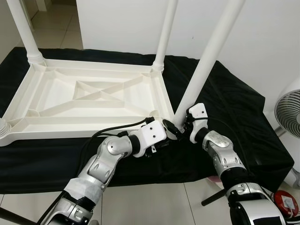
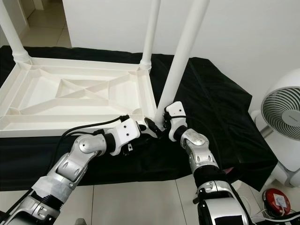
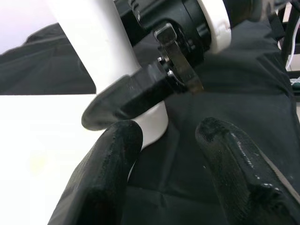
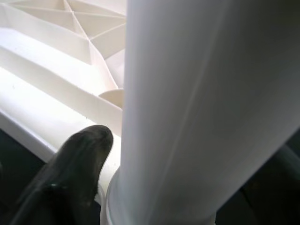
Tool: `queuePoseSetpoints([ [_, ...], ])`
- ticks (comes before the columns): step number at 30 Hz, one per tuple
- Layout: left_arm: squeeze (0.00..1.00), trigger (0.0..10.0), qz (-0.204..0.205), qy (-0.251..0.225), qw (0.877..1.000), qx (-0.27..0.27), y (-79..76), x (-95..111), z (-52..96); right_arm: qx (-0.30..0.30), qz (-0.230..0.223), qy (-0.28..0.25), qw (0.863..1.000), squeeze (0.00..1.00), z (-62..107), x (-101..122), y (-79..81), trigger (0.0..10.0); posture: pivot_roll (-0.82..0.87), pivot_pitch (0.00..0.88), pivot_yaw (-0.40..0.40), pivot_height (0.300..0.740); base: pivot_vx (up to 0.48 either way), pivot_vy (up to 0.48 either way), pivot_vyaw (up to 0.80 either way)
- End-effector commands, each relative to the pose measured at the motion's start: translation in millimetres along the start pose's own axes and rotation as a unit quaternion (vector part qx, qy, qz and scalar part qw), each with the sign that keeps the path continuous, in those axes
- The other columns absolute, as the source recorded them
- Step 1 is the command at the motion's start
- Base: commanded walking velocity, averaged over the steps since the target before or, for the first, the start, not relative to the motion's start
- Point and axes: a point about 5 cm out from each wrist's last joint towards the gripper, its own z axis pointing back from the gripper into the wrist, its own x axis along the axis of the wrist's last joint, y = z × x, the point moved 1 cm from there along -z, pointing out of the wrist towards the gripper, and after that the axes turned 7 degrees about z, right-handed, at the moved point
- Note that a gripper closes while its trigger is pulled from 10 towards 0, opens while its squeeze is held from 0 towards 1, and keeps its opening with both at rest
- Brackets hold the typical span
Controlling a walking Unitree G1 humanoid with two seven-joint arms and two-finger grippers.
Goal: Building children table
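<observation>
A white plastic table top [image 1: 89, 96] lies upside down on a black cloth [image 1: 225, 108]. White legs stand at its far left corner [image 1: 23, 28] and far right corner [image 1: 165, 35]. A third leg [image 1: 206, 61] leans over the near right corner. My right gripper [image 1: 182, 126] is open around that leg's base; in the right wrist view one black finger [image 4: 77, 164] stands beside the leg [image 4: 197, 103]. My left gripper [image 1: 171, 132] is beside the same corner, open, with its fingers [image 3: 117, 154] apart over the cloth and nothing held.
A white fan [image 2: 281, 110] stands on the floor at the right. A red object [image 1: 286, 202] lies on the tiles by my right arm. A white wall [image 1: 122, 23] rises behind the cloth, and a leg stub [image 1: 2, 130] sits at the near left corner.
</observation>
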Motion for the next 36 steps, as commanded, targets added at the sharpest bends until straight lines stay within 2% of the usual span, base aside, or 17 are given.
queuePoseSetpoints([
  [1,0.0,10.0,-0.005,-0.002,1.0,0.029,2.3,2.2,0.4,0.036,0.011,0.016,0.999,0.0,-3.4,-4.5,3.8,1.9,0.0,0.0,-0.115,0.74,0.0,0.0,0.0],
  [3,0.0,10.0,-0.005,-0.002,1.0,0.029,2.3,2.2,0.4,0.036,0.011,0.016,0.999,0.0,-3.4,-4.5,3.8,1.9,0.0,0.0,-0.115,0.74,0.0,0.0,0.0],
  [4,0.0,10.0,-0.004,-0.002,1.0,0.03,2.7,2.3,0.7,0.046,0.011,0.016,0.999,0.0,-4.4,-6.0,4.5,0.0,0.0,0.0,-0.115,0.74,0.0,0.0,0.0],
  [13,0.0,10.0,-0.004,-0.003,0.999,0.032,2.7,2.6,1.3,0.061,0.006,0.02,0.998,0.0,-2.0,-12.6,5.0,0.0,0.0,0.0,-0.116,0.74,0.0,0.0,0.0],
  [14,0.0,10.0,-0.004,-0.003,0.999,0.032,2.6,2.8,1.1,0.055,0.001,0.024,0.998,0.0,-0.8,-14.7,4.2,3.6,0.0,0.0,-0.116,0.74,0.0,0.0,0.0],
  [15,0.0,10.0,-0.004,-0.004,0.999,0.032,2.7,3.0,0.8,0.049,-0.006,0.027,0.998,0.0,0.2,-16.5,3.6,10.0,0.0,0.0,-0.116,0.74,0.0,0.0,0.0],
  [22,0.0,10.0,-0.004,-0.005,1.0,0.03,2.0,3.7,0.3,-0.002,-0.016,0.044,0.999,0.0,3.1,-23.9,0.6,10.0,-0.01,0.0,-0.117,0.74,0.0,0.0,0.0],
  [25,0.0,10.0,-0.001,-0.007,1.0,0.026,-0.8,4.2,-0.9,-0.067,-0.041,0.043,0.996,0.0,1.8,-23.6,8.3,10.0,-0.02,0.0,-0.12,0.74,0.0,0.0,0.0],
  [27,0.0,10.0,-0.001,-0.008,1.0,0.026,-1.0,4.3,-1.1,-0.079,-0.051,0.042,0.995,0.0,1.5,-23.0,9.3,10.0,-0.02,0.0,-0.121,0.74,0.0,0.0,0.0],
  [30,0.0,10.0,0.001,-0.009,1.0,0.025,-2.3,4.5,-2.1,-0.137,-0.076,0.052,0.986,0.0,1.6,-21.8,13.4,10.0,-0.03,0.0,-0.121,0.74,0.0,0.0,0.0],
  [31,0.0,10.0,0.001,-0.009,1.0,0.025,-2.3,4.5,-2.1,-0.137,-0.076,0.052,0.986,0.0,1.6,-21.8,13.4,10.0,-0.03,0.0,-0.121,0.74,0.0,0.0,0.0],
  [33,0.0,10.0,0.002,-0.009,1.0,0.023,-3.6,4.5,-2.4,-0.188,-0.094,0.06,0.976,0.0,3.6,-21.5,16.3,10.0,-0.03,0.0,-0.125,0.74,0.0,0.0,0.0],
  [34,0.0,10.0,0.002,-0.009,1.0,0.023,-3.6,4.5,-2.4,-0.188,-0.094,0.06,0.976,0.0,3.6,-21.5,16.3,10.0,-0.03,0.0,-0.125,0.74,0.0,0.0,0.0],
  [35,0.0,10.0,0.002,-0.009,1.0,0.023,-4.0,4.3,-2.3,-0.229,-0.099,0.067,0.966,0.0,6.2,-20.8,18.5,10.0,-0.03,0.0,-0.127,0.74,0.0,0.0,0.0],
  [36,0.0,10.0,0.002,-0.009,1.0,0.023,-4.0,4.3,-2.3,-0.229,-0.099,0.067,0.966,0.0,6.2,-20.8,18.5,10.0,-0.03,0.0,-0.127,0.74,0.0,0.0,0.0],
])
